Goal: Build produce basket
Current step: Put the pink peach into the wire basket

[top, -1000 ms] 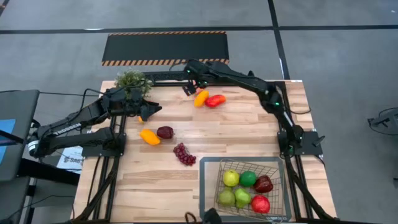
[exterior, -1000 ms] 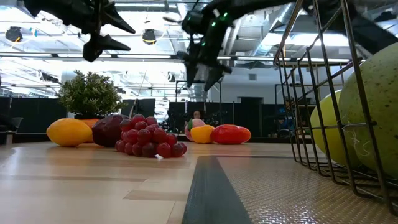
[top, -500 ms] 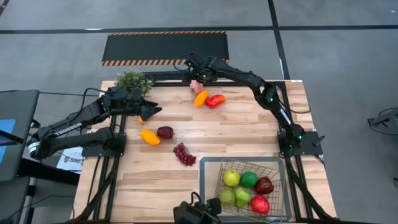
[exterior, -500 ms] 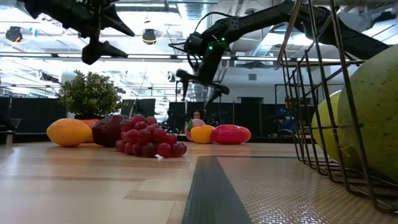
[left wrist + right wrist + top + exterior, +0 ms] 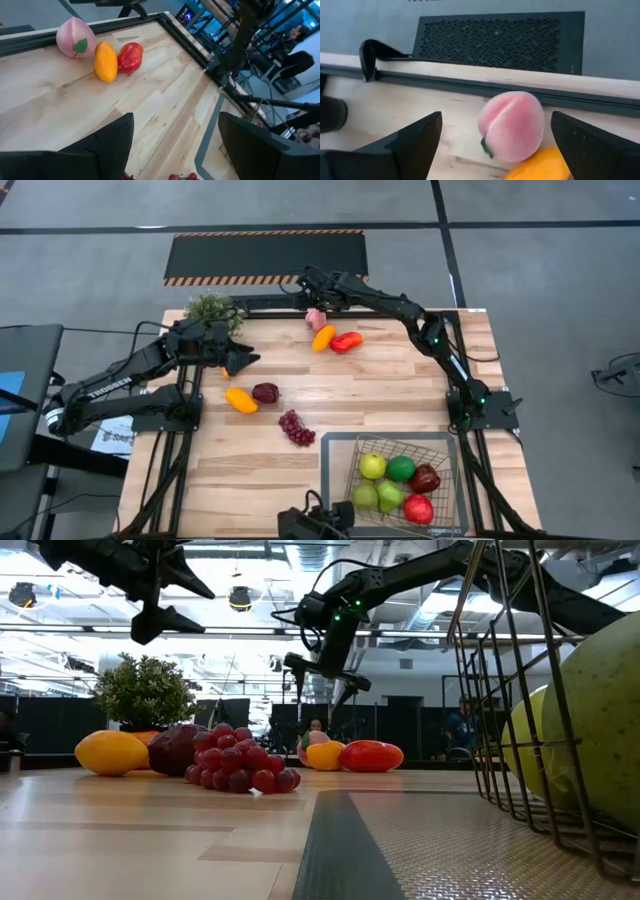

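— While we look along the far edge of the table, how much room do we have there?

— Little. We see the pink peach right against the far rail, with the orange pepper touching it and the red pepper just beside that. The middle of the table and its right side lie bare.

— And our right gripper?

— We have it reaching out to the far edge, hanging above the peach, fingers spread wide, touching nothing. Our right wrist view frames the peach between the two fingers.

— The left gripper?

— We hold it near the far left corner, beside the potted plant, raised off the wood, fingers parted and empty.

— Where do we find the rest?

— The yellow pepper, the dark red fruit and the grapes sit left of centre. The basket stands at the near right corner with green, yellow-green and red fruits inside.
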Robot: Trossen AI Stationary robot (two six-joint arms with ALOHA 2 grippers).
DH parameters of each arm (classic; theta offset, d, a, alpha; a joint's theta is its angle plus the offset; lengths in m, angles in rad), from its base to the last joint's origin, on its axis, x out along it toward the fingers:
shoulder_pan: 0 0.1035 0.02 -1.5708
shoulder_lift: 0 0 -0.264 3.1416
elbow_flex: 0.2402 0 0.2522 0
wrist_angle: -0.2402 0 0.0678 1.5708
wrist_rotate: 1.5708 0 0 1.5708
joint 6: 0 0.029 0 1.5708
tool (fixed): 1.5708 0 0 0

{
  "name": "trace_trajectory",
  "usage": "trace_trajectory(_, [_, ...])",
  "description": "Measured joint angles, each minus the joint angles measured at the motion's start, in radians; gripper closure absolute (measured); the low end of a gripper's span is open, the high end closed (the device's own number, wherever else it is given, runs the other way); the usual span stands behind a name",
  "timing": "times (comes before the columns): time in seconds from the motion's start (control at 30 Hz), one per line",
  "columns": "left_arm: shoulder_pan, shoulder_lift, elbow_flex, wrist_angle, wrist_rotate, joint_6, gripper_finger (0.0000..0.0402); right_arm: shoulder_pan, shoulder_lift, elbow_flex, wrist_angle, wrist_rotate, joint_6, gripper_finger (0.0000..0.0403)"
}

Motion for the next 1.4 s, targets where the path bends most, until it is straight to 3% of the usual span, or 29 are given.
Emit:
trace_trajectory(0.1, [0.000, 0.010, 0.000, 0.002, 0.000, 0.004, 0.0126, 0.008, 0.000, 0.000, 0.014, -0.081, 0.029, 0.0012])
trace_trajectory(0.23, [0.005, 0.052, 0.000, 0.056, 0.005, 0.018, 0.0126, 0.027, -0.039, 0.000, 0.062, -0.295, 0.015, 0.0015])
trace_trajectory(0.37, [0.022, 0.143, 0.032, 0.121, 0.069, 0.022, 0.0126, 0.027, -0.169, 0.001, 0.010, -0.478, -0.060, 0.0021])
trace_trajectory(0.47, [0.024, 0.248, 0.079, 0.143, 0.078, 0.073, 0.0126, 0.049, -0.282, 0.002, -0.106, -0.509, -0.106, 0.0024])
trace_trajectory(0.6, [0.024, 0.411, 0.158, 0.147, -0.034, 0.163, 0.0126, 0.097, -0.440, 0.002, -0.251, -0.470, -0.137, 0.0028])
trace_trajectory(0.73, [0.024, 0.586, 0.242, 0.197, -0.166, 0.200, 0.0126, 0.164, -0.573, 0.002, -0.347, -0.319, -0.160, 0.0031])
trace_trajectory(1.0, [0.027, 0.982, 0.520, 0.256, -0.205, 0.243, 0.0126, 0.304, -0.708, 0.002, -0.458, -0.045, -0.144, 0.0031])
trace_trajectory(1.17, [0.042, 1.181, 0.738, 0.189, -0.240, 0.293, 0.0126, 0.360, -0.734, 0.001, -0.491, -0.016, -0.136, 0.0031])
trace_trajectory(1.4, [0.102, 1.373, 0.963, -0.047, -0.309, 0.312, 0.0126, 0.409, -0.733, 0.000, -0.505, -0.015, -0.134, 0.0031])
